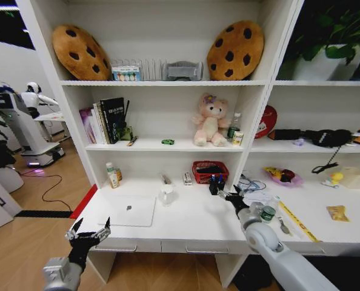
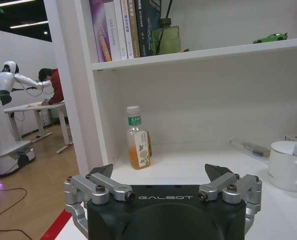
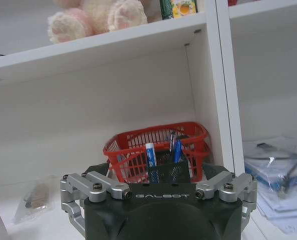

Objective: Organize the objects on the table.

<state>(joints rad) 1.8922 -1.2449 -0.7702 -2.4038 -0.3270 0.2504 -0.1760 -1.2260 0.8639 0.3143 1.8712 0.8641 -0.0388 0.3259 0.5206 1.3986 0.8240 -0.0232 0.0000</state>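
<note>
I have the right gripper out over the back of the surface, just in front of the red basket. Ahead of its jaws sits a small black mesh pen holder with blue pens standing in it; the jaws are wide open, and the holder itself is half hidden behind the gripper body. My judgement is that I am reaching for the holder to pick it up. To do it well I should keep the holder upright so the pens don't tip out, bring the open jaws around its sides, and only then close them.

The left gripper hangs low at the front left corner of the surface, jaws wide open and empty — idle.

The silver laptop lies closed and flat on the left part of the surface. The tiny green object rests on the shelf above, beside the pink plush toy.

In the way: the basket straight ahead, a white mug to its left, and a clutter of papers and cables on the right — little free room, so I'd come down straight.
</note>
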